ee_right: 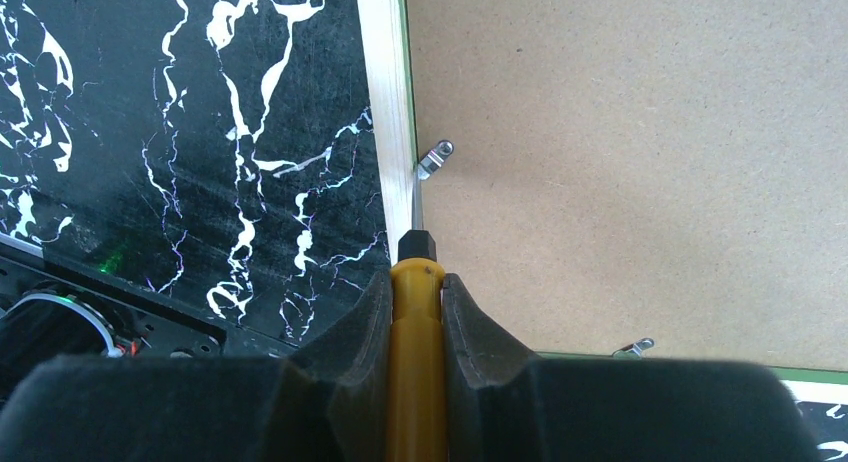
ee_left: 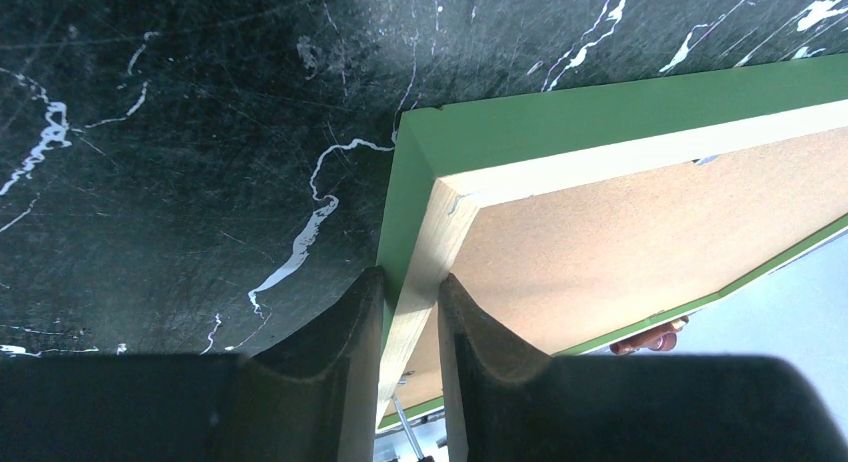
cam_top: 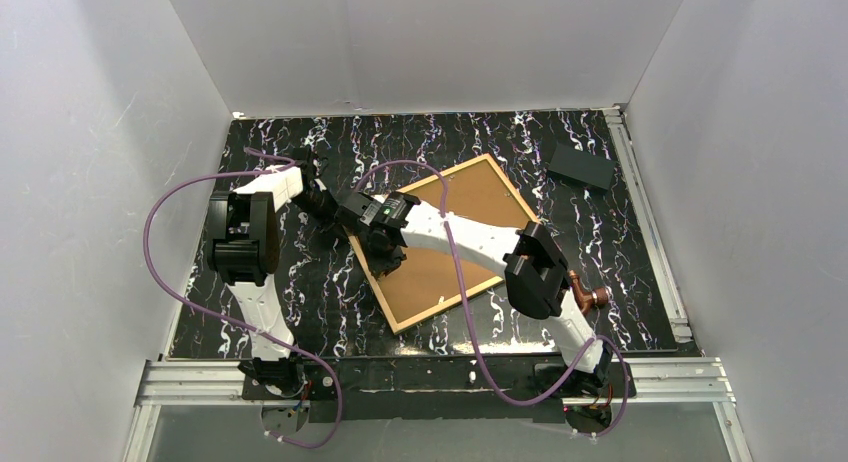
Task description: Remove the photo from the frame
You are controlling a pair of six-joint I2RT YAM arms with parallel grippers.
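Note:
The frame (cam_top: 450,304) lies face down on the black marbled table, its brown backing panel (cam_top: 470,197) on top. The photo is hidden under the panel. My left gripper (cam_top: 348,222) is shut on the frame's side rail near its left corner; in the left wrist view (ee_left: 412,282) the fingers pinch the green and pale rail (ee_left: 560,112). My right gripper (cam_top: 383,250) is shut on a yellow-handled screwdriver (ee_right: 415,382). The blade reaches a metal retaining clip (ee_right: 435,160) at the panel's edge (ee_right: 620,162).
A dark flat box (cam_top: 580,166) lies at the back right. A small copper-coloured object (cam_top: 588,297) sits by the right arm's elbow. Another clip (ee_right: 635,348) sits on the frame's adjacent side. White walls enclose the table on three sides.

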